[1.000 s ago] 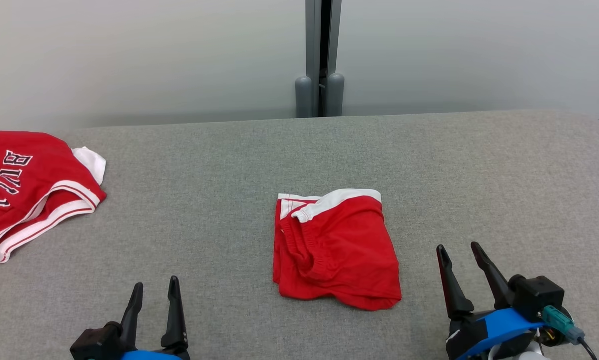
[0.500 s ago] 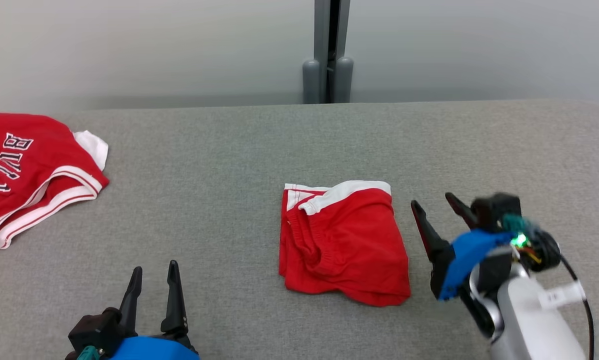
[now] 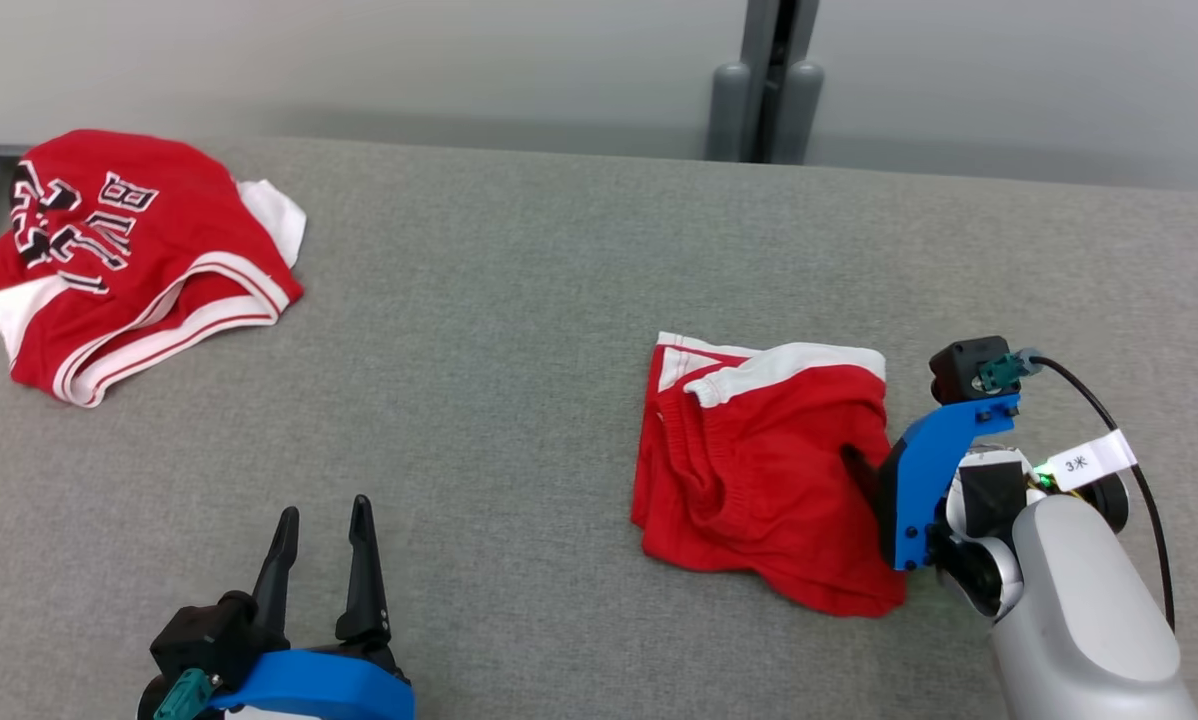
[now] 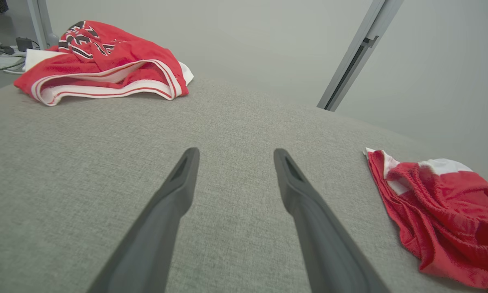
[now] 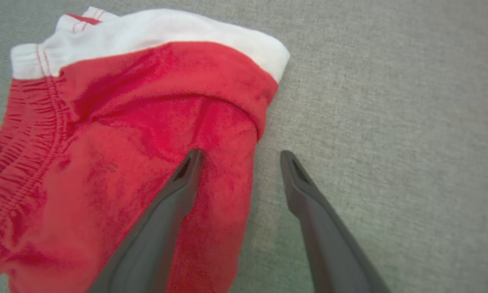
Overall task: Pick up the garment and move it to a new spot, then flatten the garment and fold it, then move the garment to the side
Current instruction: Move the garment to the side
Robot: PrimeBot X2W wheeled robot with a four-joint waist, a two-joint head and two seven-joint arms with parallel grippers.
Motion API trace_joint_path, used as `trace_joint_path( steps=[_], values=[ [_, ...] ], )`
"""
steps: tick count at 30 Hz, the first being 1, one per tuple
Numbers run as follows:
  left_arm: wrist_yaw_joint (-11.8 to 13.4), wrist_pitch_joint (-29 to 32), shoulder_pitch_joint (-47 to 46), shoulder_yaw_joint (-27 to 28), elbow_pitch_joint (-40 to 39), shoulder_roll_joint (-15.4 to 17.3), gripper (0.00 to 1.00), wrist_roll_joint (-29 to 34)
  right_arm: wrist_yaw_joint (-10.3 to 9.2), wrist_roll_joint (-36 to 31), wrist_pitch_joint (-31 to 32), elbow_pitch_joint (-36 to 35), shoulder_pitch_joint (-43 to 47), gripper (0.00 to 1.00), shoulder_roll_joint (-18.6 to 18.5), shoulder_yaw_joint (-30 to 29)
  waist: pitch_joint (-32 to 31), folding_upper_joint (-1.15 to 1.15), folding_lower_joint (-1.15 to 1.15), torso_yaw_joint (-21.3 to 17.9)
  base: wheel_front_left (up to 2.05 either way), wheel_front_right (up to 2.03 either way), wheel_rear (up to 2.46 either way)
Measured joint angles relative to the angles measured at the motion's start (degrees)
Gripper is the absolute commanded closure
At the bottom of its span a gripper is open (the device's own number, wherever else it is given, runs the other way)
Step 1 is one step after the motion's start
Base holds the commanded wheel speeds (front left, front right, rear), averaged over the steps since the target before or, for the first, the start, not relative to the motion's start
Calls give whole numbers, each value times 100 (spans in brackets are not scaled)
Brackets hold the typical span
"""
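The shorts (image 3: 749, 470) lie crumpled right of centre on the grey pad (image 3: 519, 350). The right wrist view shows the right gripper (image 5: 240, 154) spread, grasping nothing, one finger over their edge, one over bare pad; in the head view its blue mount (image 3: 924, 480) hides that. The left gripper (image 3: 324, 510) hangs released, well apart from the jersey (image 3: 129, 250)

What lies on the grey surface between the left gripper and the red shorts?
That stretch is bare grey surface; nothing lies between the left gripper and the red shorts, as the head view shows.

shorts (image 5: 126, 122) edge-cropped, right tool (image 3: 864, 468) half-hidden
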Motion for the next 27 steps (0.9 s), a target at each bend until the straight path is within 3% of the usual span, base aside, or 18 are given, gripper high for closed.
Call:
trace_joint_path(
  steps=[3,4,5,6,7,15,27],
  values=[
    [-18,0,-8,19,2,-7,0,38,0,148,58,231,-1,0,1,-104,93,0,0,128,0,0,0],
    [-22,0,-10,25,1,-8,0,55,0,187,46,271,-5,35,-1,-124,123,0,0,160,0,0,0],
    [-23,0,-10,30,1,-9,0,76,0,193,24,307,-26,58,-4,-129,151,0,0,187,0,0,0],
    [-24,0,-12,36,0,-11,0,78,0,203,-18,343,-59,72,-5,-124,177,0,0,206,0,0,0],
    [-26,0,-12,42,-3,-10,0,91,0,250,-73,367,-92,100,-4,-122,204,0,0,212,0,0,0],
    [-154,12,-175,-45,-160,-1,0,133,9,399,-503,428,-299,100,38,137,415,0,-1,-214,0,0,0],
    [-163,456,-508,-250,-954,281,0,349,1,564,-929,-59,-561,100,-468,-57,1102,0,0,-2008,0,0,0]
  ],
)
